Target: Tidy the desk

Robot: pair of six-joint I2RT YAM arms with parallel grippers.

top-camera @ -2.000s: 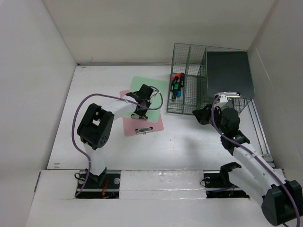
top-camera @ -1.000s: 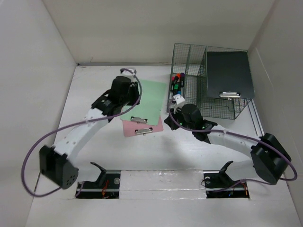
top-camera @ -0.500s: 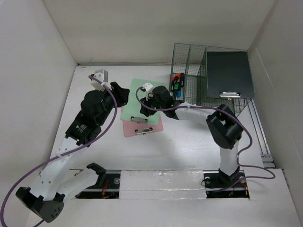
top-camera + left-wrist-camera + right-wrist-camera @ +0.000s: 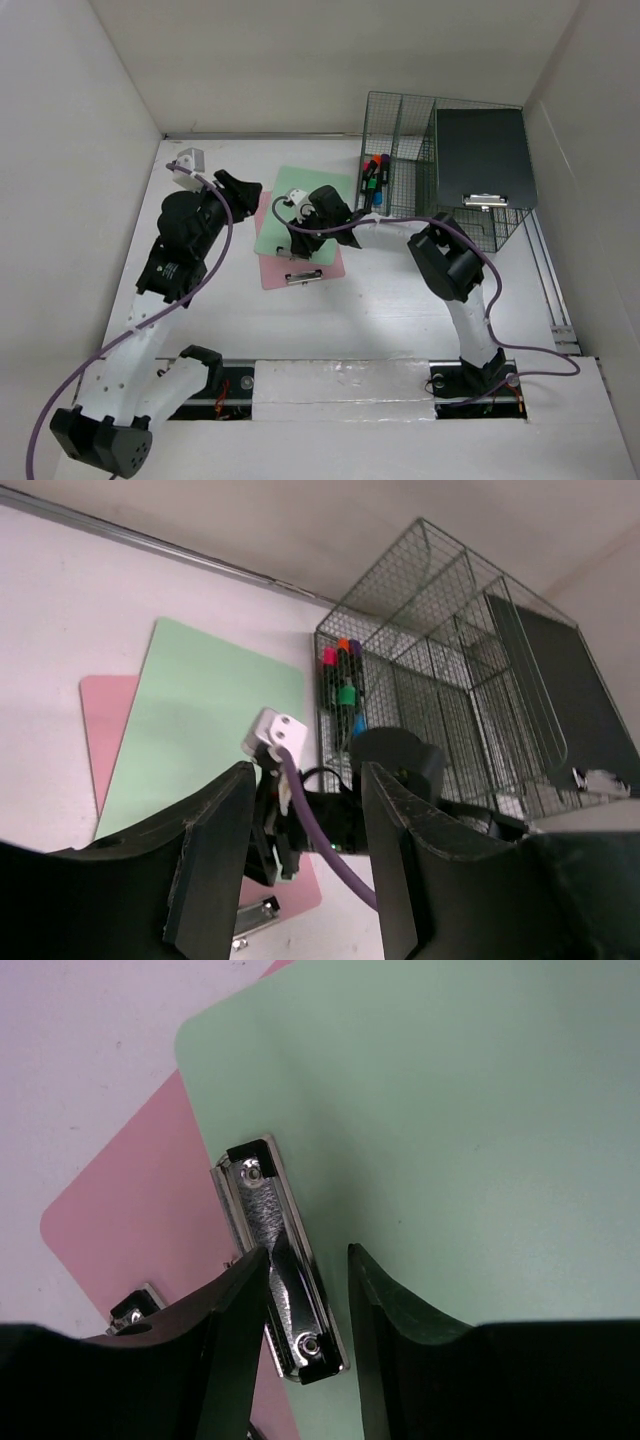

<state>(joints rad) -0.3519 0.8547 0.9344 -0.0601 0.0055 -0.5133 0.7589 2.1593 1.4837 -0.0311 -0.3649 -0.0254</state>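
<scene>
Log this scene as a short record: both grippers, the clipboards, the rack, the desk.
left gripper: open, empty, left of the clipboards
right gripper: open, over the clip of the green clipboard; contact unclear
green clipboard: flat, overlapping the pink clipboard
pink clipboard: flat on the desk, partly covered
rack: far right, holds markers and a black clipboard
desk: two clipboards not yet in the rack

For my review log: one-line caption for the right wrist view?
Open right gripper poised over the metal clip of the green clipboard, which overlaps a pink clipboard on the desk.
</scene>
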